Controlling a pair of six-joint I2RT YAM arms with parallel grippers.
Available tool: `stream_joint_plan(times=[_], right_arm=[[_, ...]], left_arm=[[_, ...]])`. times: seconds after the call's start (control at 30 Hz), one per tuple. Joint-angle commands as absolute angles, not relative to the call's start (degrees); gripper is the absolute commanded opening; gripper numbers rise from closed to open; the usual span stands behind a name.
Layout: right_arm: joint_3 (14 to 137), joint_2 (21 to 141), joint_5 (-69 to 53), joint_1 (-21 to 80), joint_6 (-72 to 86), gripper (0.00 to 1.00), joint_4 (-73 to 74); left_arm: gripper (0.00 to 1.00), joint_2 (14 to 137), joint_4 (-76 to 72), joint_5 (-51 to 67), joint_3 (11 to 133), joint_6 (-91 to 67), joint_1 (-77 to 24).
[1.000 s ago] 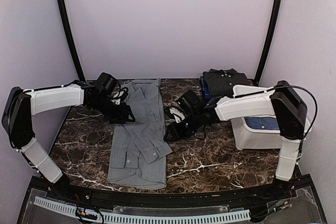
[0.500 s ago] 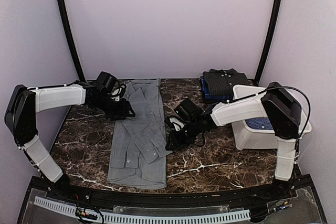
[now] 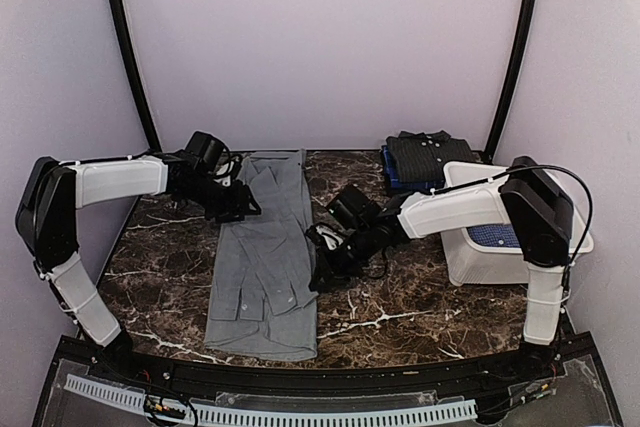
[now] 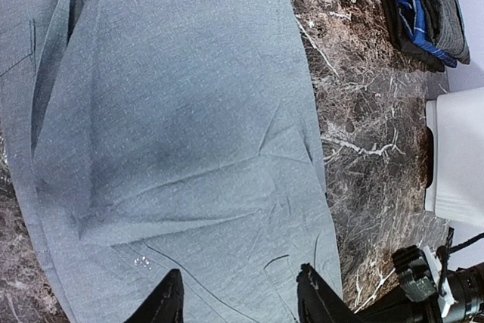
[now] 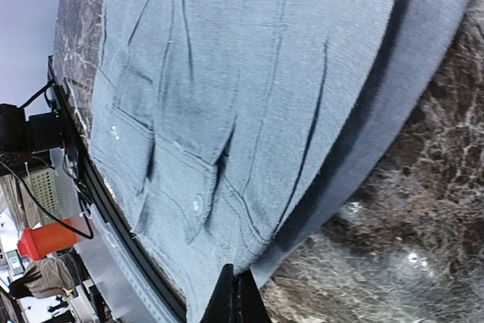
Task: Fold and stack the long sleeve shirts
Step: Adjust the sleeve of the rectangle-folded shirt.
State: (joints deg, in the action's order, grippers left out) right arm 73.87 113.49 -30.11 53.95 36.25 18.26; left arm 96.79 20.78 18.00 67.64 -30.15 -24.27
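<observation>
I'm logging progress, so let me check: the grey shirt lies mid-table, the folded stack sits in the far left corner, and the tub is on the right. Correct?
One thing is wrong: the folded stack sits in the far right corner, just behind the tub, as the top external view shows. The grey shirt does lie mid-table, and the tub is on the right.

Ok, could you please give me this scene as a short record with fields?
grey shirt: laid out lengthwise, centre, sleeves folded in
left gripper: open, over the shirt's left side
right gripper: shut, seemingly pinching the shirt's right edge
folded stack: far right corner
tub: white, near right
blue dotted cloth: inside the tub
</observation>
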Motion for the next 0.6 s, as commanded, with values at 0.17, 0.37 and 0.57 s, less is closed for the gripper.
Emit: stream_joint_plan(times=[0.17, 0.37, 0.57], right_arm=[[75.4, 114.6, -35.7, 58.0, 42.8, 0.0, 17.1], [73.3, 114.7, -32.9, 59.6, 43.9, 0.0, 16.5], [75.2, 113.3, -26.1, 59.7, 41.2, 0.11, 19.1]], left_arm=[[0.49, 98.3, 20.9, 19.3, 69.9, -29.3, -24.0], [0.49, 99.5, 20.0, 18.7, 71.2, -29.8, -24.0], [0.46, 104.3, 18.5, 15.7, 73.6, -31.4, -23.7]])
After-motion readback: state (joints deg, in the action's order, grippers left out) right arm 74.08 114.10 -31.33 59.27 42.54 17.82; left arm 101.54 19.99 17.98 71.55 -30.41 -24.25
